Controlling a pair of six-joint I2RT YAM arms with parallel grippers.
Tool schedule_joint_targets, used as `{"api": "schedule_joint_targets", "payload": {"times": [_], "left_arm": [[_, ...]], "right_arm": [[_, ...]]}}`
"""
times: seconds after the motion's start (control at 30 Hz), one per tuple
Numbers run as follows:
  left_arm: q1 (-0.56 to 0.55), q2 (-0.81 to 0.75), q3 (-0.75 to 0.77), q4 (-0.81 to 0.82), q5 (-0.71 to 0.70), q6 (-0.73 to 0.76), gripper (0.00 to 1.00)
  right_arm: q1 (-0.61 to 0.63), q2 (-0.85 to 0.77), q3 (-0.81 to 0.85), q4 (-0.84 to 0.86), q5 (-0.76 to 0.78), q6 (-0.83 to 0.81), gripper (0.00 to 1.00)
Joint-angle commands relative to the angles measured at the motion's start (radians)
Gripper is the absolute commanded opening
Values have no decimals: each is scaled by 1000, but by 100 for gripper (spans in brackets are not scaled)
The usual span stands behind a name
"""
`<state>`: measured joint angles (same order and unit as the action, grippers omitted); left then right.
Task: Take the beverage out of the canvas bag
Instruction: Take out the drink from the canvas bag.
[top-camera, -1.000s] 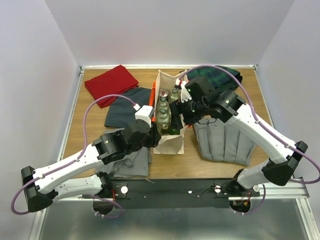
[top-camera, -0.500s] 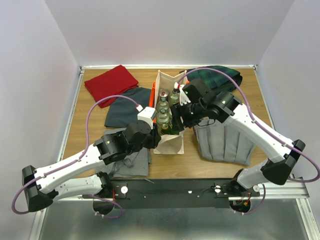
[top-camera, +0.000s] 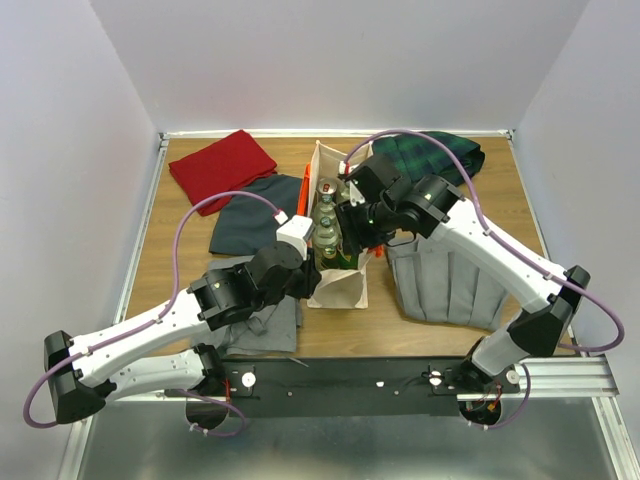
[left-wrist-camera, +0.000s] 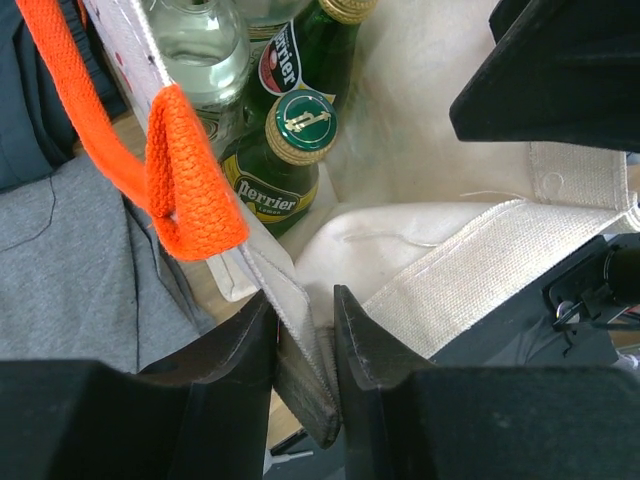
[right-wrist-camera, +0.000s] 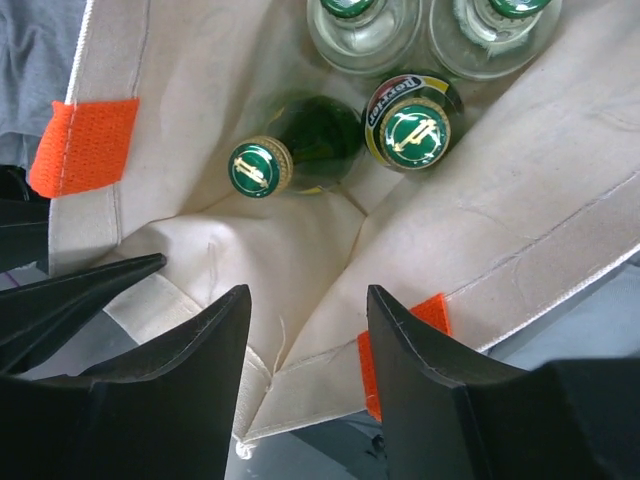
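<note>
The beige canvas bag (top-camera: 338, 287) stands mid-table with its mouth up. Inside are several beverage bottles (top-camera: 326, 214): green Perrier ones (left-wrist-camera: 288, 152) (right-wrist-camera: 412, 127) and clear ones (right-wrist-camera: 364, 30). My left gripper (top-camera: 308, 262) (left-wrist-camera: 302, 300) is at the bag's near left side, shut on the canvas rim just below the orange handle (left-wrist-camera: 188, 190). My right gripper (top-camera: 350, 226) (right-wrist-camera: 307, 292) hovers open over the bag's mouth, above the near corner. Nothing is between its fingers, and the green caps (right-wrist-camera: 254, 167) lie just ahead of it.
A red cloth (top-camera: 220, 165) and a dark blue-grey cloth (top-camera: 255, 215) lie left of the bag. A green plaid cloth (top-camera: 437, 152) is at the back right, a grey pleated one (top-camera: 450, 285) at the right, and a grey garment (top-camera: 265, 325) under my left arm.
My right gripper has moved left to above the bag's mouth and its jaws have narrowed. My left gripper's jaws have closed in on the bag's rim.
</note>
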<state>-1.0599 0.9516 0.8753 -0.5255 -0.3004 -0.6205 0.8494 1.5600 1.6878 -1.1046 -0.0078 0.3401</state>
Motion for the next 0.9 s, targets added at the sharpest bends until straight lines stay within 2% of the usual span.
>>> {"api": "schedule_joint_targets", "payload": {"times": [0.0, 0.27, 0.87], "left_arm": [[-14, 16, -33, -117, 66, 57, 32], [-12, 39, -22, -111, 66, 70, 32], [-14, -30, -19, -146, 7, 41, 33]], "right_arm": [[30, 38, 41, -31, 29, 10, 59], [85, 120, 122, -31, 65, 27, 63], [105, 141, 46, 91, 114, 50, 66]]}}
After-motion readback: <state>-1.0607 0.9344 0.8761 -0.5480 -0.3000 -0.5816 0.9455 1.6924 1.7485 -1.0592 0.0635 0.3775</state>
